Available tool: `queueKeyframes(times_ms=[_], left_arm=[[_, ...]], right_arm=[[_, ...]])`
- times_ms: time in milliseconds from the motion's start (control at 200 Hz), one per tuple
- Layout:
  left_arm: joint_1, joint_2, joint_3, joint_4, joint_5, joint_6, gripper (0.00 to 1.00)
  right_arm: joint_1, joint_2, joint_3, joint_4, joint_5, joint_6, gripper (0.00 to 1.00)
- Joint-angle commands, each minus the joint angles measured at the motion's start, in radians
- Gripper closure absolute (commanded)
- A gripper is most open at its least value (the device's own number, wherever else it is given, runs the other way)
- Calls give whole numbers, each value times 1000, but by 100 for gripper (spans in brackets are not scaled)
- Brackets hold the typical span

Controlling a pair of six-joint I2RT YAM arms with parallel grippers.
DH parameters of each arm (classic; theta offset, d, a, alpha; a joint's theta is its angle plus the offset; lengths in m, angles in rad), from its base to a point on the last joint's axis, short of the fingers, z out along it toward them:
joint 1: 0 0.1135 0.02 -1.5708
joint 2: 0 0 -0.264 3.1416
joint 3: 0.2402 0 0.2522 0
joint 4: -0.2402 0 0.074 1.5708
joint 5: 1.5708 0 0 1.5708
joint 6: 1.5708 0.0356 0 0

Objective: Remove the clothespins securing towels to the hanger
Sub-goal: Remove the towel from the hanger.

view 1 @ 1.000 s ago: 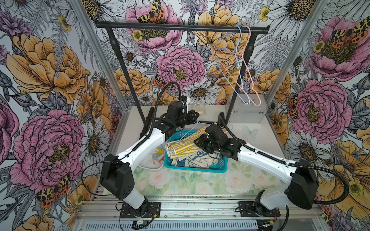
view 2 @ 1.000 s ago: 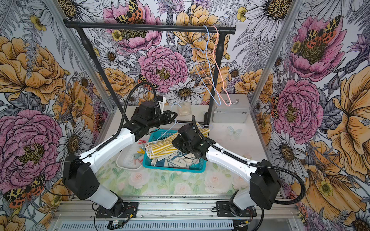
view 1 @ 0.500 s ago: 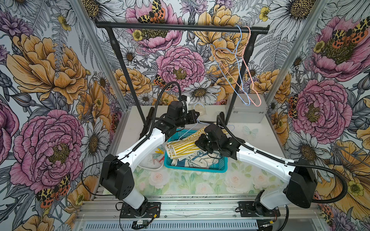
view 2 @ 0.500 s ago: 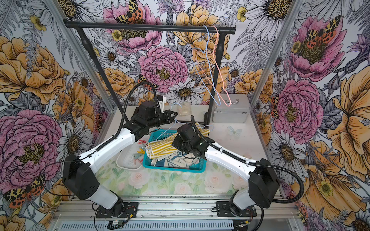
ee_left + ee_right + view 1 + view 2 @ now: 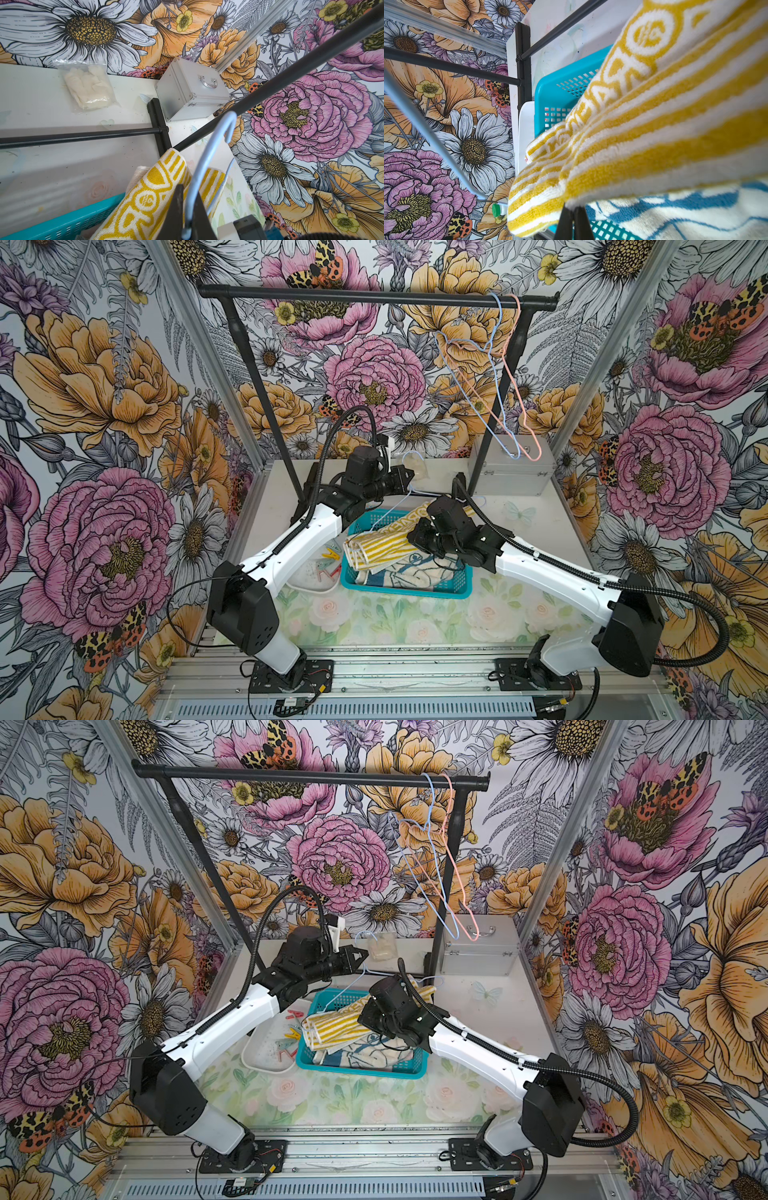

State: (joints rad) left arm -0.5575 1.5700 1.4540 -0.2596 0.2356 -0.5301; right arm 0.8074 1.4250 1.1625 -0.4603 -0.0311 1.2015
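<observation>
The tabletop (image 5: pixel 415 622), covered in a smooth mat printed with pale roses, is being spanned by a black tubular metal rack (image 5: pixel 374 302). A rectangular teal plastic basket (image 5: pixel 403 593) with lattice walls is being kept at the middle. A looped terry towel in yellow and white stripes (image 5: pixel 378 545) is being draped across its rim, above a cream towel with blue line drawing (image 5: pixel 411 574) that is being held inside the basket. Beside the basket, a shallow white tray (image 5: pixel 307 585) is being used for loose plastic clothespins (image 5: pixel 330 560) in yellow, red and green.

A thin pale blue wire hanger (image 5: pixel 202 166) is being pinched at its neck by the jaws of the left gripper (image 5: pixel 188 218), above the basket's far side. The jaws of the right gripper (image 5: pixel 572 218) are being pressed together at the striped towel's edge; whether any cloth is caught cannot be told. A green clothespin (image 5: pixel 497 209) is being shown end-on where the wire meets the towel's corner.
</observation>
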Motion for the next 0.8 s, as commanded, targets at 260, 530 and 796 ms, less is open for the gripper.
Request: queueKeyframes(times_ms=[260,530,796], left_arm=[[20,-39,262,-99,29,80,100],[15,-70,348,-120,27,111,100],[37,-85,460,-163,-20,154,100]], right_arm=[[38,-102,3,-108,85,-61,100],[50,-98,-27,-121,107,-78,100],[55,-76,-77,-120,107,-82,100]])
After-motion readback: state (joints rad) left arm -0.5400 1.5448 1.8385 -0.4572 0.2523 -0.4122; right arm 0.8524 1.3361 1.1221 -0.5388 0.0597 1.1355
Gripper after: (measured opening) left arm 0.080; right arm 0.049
